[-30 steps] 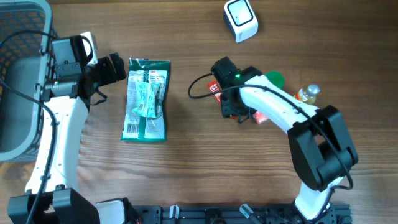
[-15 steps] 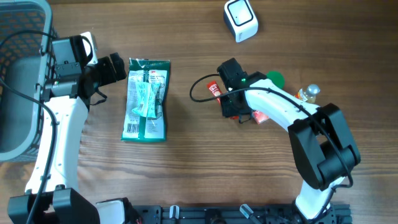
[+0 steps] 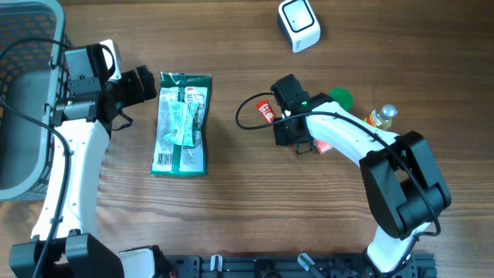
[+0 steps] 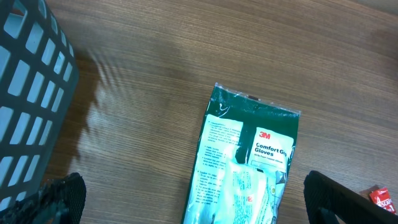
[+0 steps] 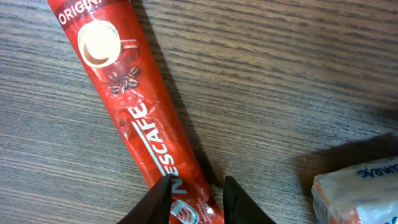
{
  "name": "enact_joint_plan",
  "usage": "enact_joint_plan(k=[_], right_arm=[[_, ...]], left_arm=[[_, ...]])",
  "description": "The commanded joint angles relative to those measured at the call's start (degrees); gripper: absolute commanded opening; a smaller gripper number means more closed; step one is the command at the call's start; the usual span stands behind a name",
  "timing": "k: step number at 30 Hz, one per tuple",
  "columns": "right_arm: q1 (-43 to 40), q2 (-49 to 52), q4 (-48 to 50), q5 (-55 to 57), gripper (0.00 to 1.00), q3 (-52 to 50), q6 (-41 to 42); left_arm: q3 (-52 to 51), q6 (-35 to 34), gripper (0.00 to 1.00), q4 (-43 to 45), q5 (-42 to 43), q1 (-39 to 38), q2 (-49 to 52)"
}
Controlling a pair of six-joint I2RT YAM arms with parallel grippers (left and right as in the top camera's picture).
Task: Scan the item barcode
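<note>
From overhead, the left gripper (image 3: 147, 83) hangs over the wooden table (image 3: 231, 208) at the left, just left of the far end of a green pack of Comfort Grip gloves (image 3: 181, 123) that lies flat. A grey basket (image 3: 23, 100) fills the far left corner. A white barcode scanner (image 3: 299, 25) sits at the far edge, right of centre. The right gripper (image 3: 296, 139) is down on a red Nescafé stick (image 3: 265, 112) near the middle, and the stick's ends stick out on either side of the wrist. A green round thing (image 3: 340, 98) and a small bottle (image 3: 384, 116) lie just to the right.

In the left wrist view, the two black fingers (image 4: 62, 196) stand spread wide with nothing between them. The gloves pack (image 4: 249, 168) lies below and between them, and the basket wall (image 4: 31, 93) is at the left. A red corner of the stick (image 4: 379, 196) peeks in at the lower right.

In the right wrist view, the Nescafé stick (image 5: 130, 118) runs diagonally across the wood, printed side up. The right gripper's fingers (image 5: 158, 199) sit close together on either side of its near end. The left one touches the stick's edge, but it is not possible to tell whether they actually pinch it. A white packet with blue lettering (image 5: 354, 190) lies at the lower right, apart from the stick.
</note>
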Motion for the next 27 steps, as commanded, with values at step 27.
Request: enact_joint_plan(k=[27], right_arm=[[-0.07,-2.89,-6.95,-8.2,0.33,2.45,-6.45]], left_arm=[[0.79,0.87,1.0,0.13,0.46,0.22,-0.83]])
